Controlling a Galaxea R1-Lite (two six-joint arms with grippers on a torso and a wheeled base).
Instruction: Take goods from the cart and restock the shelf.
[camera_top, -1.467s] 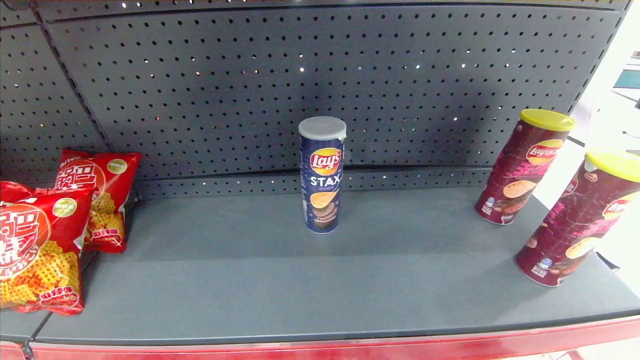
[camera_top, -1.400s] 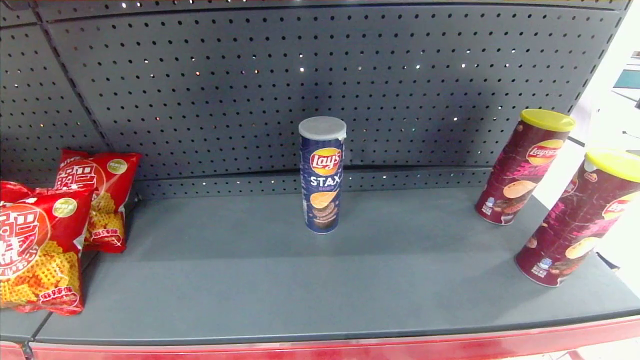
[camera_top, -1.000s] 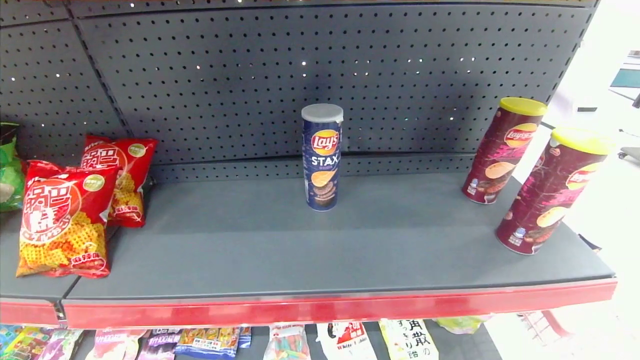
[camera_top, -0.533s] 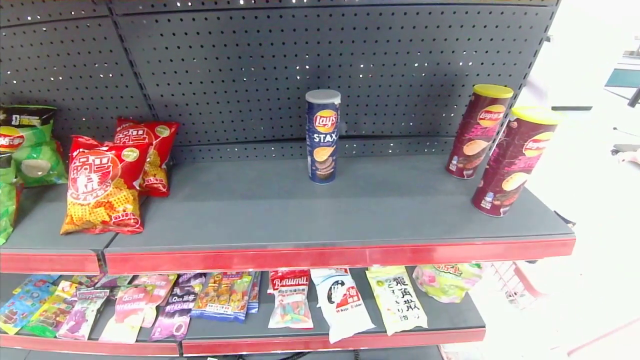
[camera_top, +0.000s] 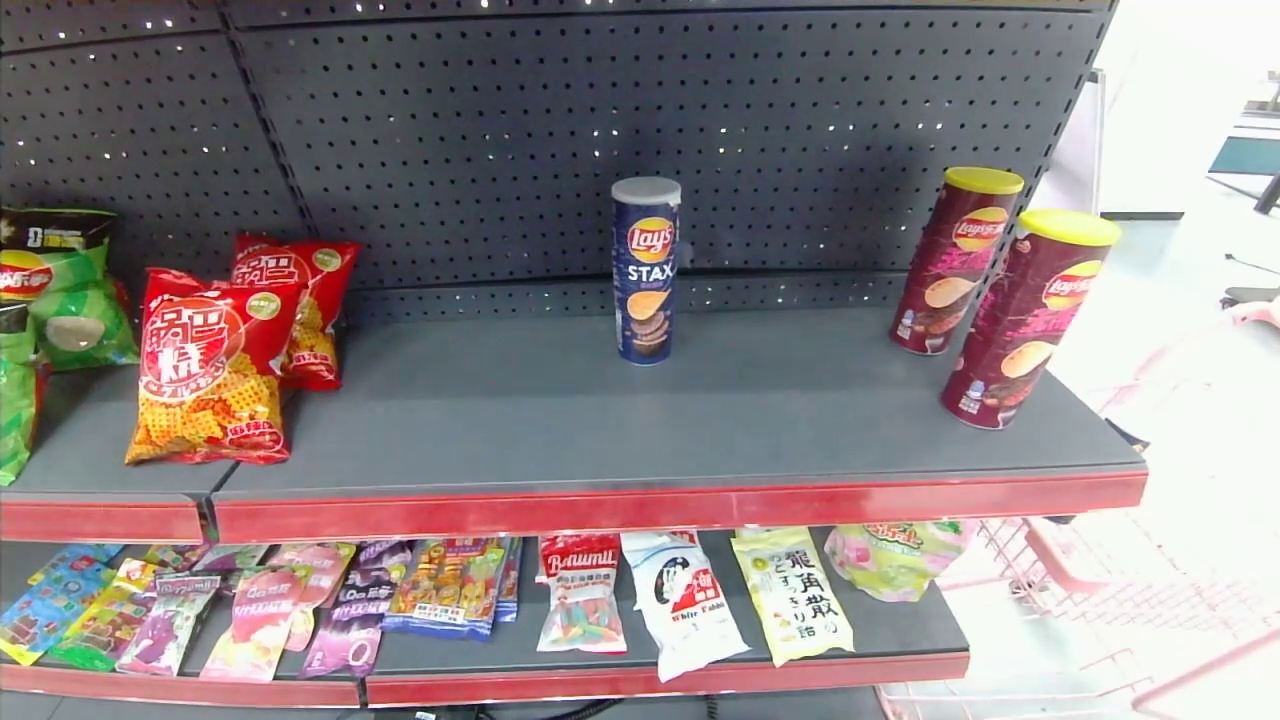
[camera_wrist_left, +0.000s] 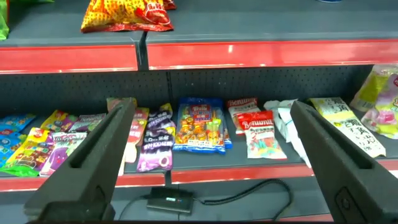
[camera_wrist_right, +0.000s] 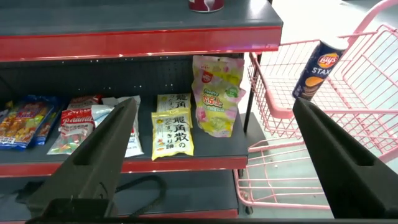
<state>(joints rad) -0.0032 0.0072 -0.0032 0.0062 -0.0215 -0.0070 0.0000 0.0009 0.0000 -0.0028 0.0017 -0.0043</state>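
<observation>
Bags (camera_top: 205, 370) and 2 maroon cans (camera_top: 1025, 320) flank 1 blue can (camera_top: 645, 270).

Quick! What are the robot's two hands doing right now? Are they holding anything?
Left gripper: open, holding nothing.
Right gripper: open, holding nothing.
</observation>
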